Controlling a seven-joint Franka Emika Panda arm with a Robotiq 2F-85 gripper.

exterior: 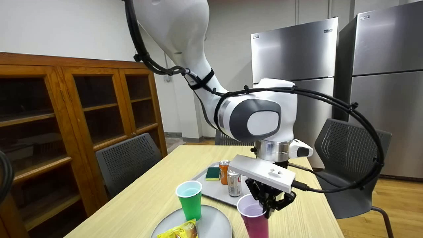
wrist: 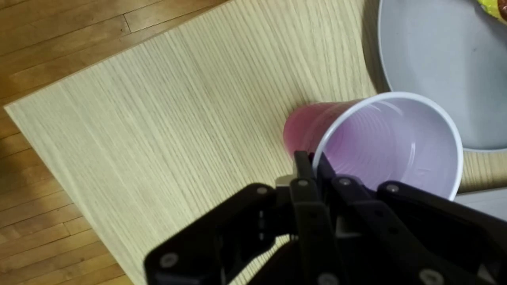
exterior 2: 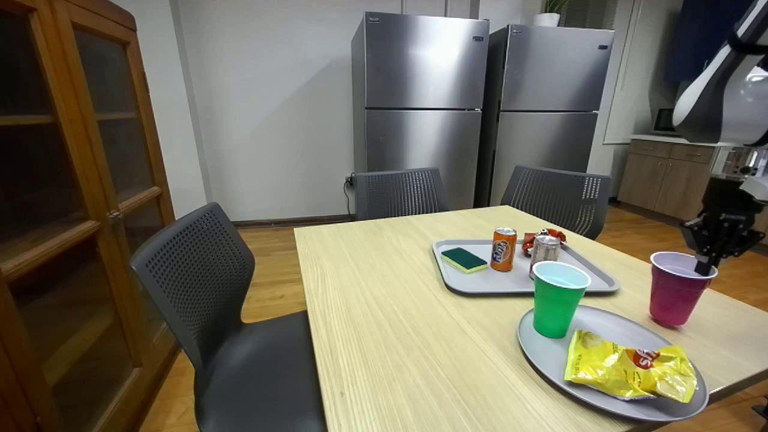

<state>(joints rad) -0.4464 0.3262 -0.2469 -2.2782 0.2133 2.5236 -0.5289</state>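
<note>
A pink-purple cup with a white rim (wrist: 380,134) stands upright, or nearly so, beside the grey plate; it shows in both exterior views (exterior: 256,223) (exterior 2: 677,294). My gripper (wrist: 313,158) is shut on the cup's rim, with one finger inside the cup and one outside. In both exterior views the gripper (exterior: 267,212) (exterior 2: 705,267) points down at the cup's rim. I cannot tell whether the cup's base touches the table or is just above it. The cup looks empty. A green cup (exterior 2: 557,306) and a yellow snack packet (exterior 2: 630,367) are on the grey plate (exterior 2: 537,354).
A grey tray (exterior 2: 462,284) behind the plate holds a green-yellow sponge (exterior 2: 464,260), an orange can (exterior 2: 503,251), a silver can (exterior: 234,185) and a red crumpled packet (exterior 2: 528,241). Dark chairs (exterior 2: 210,300) surround the table (exterior 2: 372,312). The table's corner (wrist: 23,105) shows in the wrist view.
</note>
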